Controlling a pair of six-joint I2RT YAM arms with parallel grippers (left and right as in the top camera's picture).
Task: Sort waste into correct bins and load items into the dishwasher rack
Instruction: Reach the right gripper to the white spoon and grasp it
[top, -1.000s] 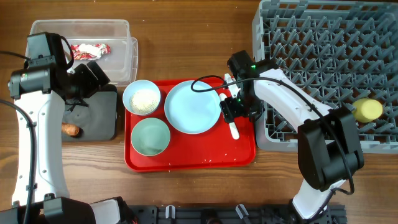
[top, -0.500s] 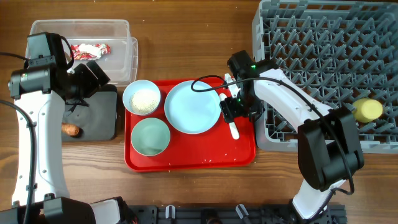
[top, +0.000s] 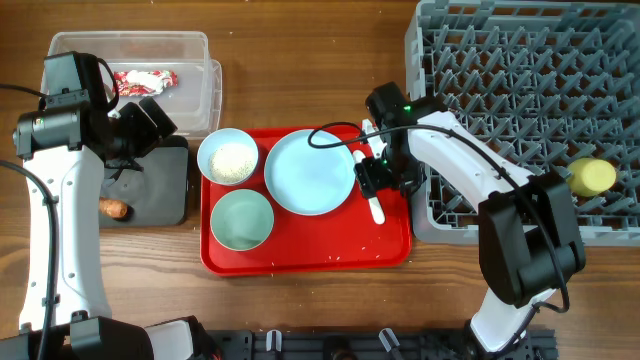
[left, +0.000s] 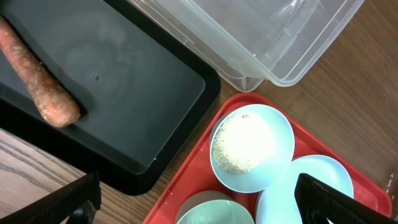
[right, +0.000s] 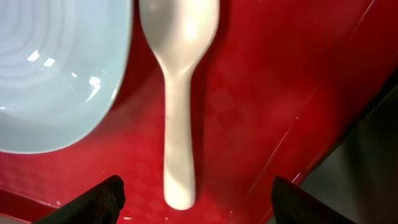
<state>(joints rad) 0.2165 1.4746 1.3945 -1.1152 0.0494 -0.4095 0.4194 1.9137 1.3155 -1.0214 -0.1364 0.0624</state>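
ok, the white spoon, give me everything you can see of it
The white spoon looks like smooth, glossy plastic, one piece: oval bowl, narrow handle with a rounded end. It lies flat on the red tray, bowl right beside the light-blue plate; contact unclear. The open right hand hovers over its handle, not gripping.

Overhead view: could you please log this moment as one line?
right gripper open over spoon on red tray | left gripper open, empty | wrapper in clear tub | stick on black tray | rice in white bowl

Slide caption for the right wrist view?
Open right claw above white spoon on red tray, beside blue plate.
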